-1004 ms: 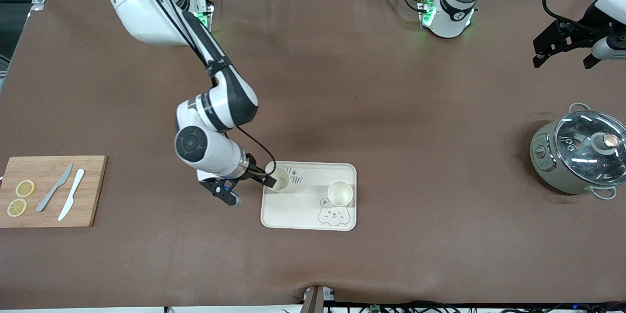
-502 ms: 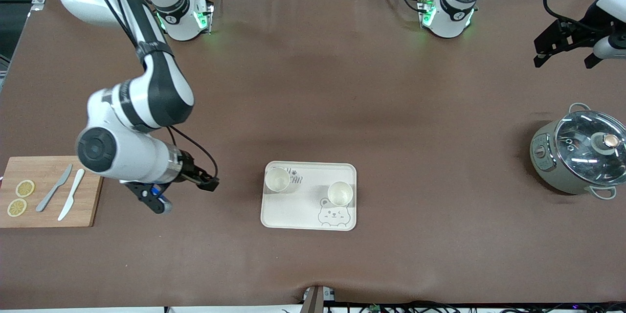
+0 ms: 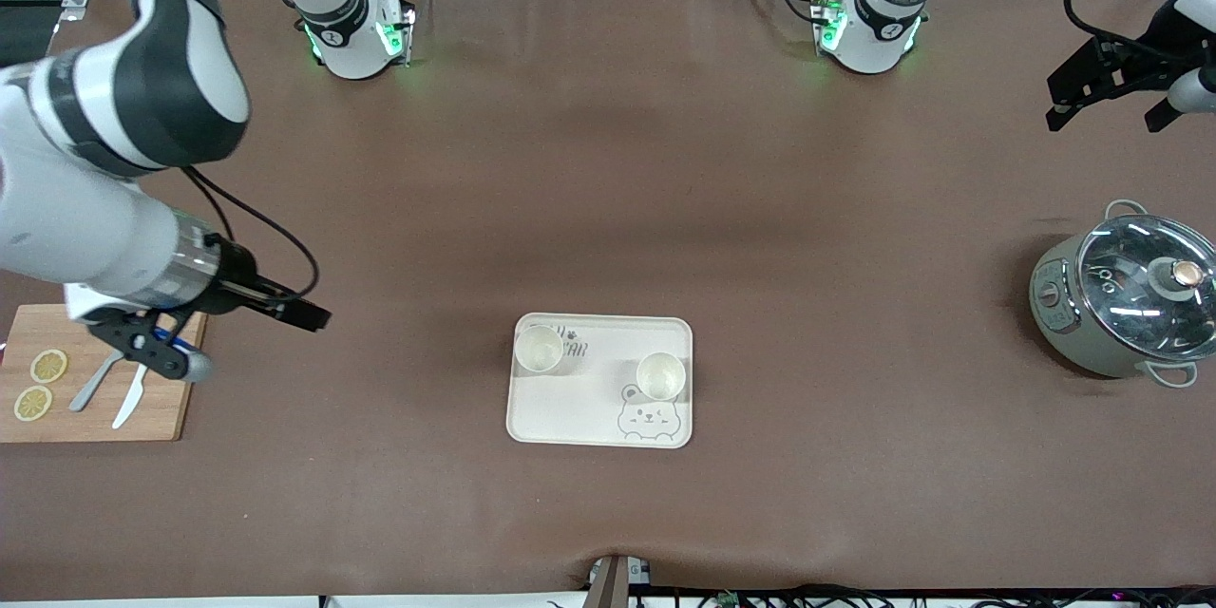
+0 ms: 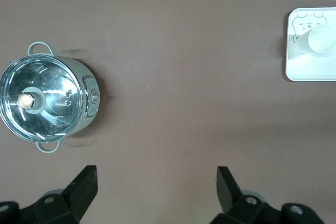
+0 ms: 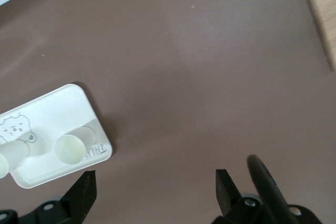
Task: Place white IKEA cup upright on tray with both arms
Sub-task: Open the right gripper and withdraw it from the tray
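Note:
The cream bear tray [image 3: 589, 399] lies mid-table, near the front camera. Two white cups stand upright on it: one [image 3: 539, 348] at the corner toward the right arm's end, one [image 3: 660, 375] above the bear drawing. My right gripper [image 3: 313, 313] is open and empty, over the bare table beside the cutting board. Its wrist view shows the tray [image 5: 52, 108] and both cups [image 5: 71, 148] [image 5: 10, 156] away from its gripper [image 5: 156, 187]. My left gripper [image 3: 1107, 114] is open and empty, up over the left arm's end of the table, where the arm waits.
A wooden cutting board [image 3: 95, 370] with two knives and lemon slices lies at the right arm's end. A grey-green pot with a glass lid [image 3: 1126, 294] stands at the left arm's end, also in the left wrist view [image 4: 47, 100].
My right gripper let go of the cup on the tray and drew away toward the cutting board. The cup stays upright. The left arm barely moved.

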### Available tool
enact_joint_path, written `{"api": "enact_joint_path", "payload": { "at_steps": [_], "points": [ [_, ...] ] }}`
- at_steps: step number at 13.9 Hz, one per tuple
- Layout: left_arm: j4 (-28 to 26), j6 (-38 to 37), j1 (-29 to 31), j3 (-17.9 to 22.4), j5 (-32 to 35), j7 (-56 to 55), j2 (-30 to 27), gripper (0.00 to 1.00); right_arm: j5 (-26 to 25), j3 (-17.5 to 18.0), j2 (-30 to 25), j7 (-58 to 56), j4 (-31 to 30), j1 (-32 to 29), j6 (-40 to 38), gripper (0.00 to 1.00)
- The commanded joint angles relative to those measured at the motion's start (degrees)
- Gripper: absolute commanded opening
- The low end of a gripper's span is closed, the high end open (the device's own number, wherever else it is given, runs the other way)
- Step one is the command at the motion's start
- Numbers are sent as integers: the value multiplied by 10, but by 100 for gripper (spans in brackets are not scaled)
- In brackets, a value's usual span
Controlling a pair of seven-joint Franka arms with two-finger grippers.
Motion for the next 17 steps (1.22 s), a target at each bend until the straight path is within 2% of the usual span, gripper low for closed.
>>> {"api": "enact_joint_path", "payload": {
  "at_steps": [1,4,9,12,17],
  "points": [
    [9,-1,8,-3,-9,10,5,100,-14,7,-69,-87,-69,-34,-1,100],
    [11,-1,7,-3,-9,10,4,100,-66,7,-121,-125,-118,-41,-2,100],
    [10,-9,7,-1,-21,11,2,100,-58,10,-165,-231,-129,-99,-22,100],
    [11,-13,7,-1,-22,10,2,100,-64,9,-184,-304,-129,-103,-55,100],
    [11,-13,18,0,-22,10,5,100,-59,9,-188,-308,-129,-111,-58,100]
  ]
}}
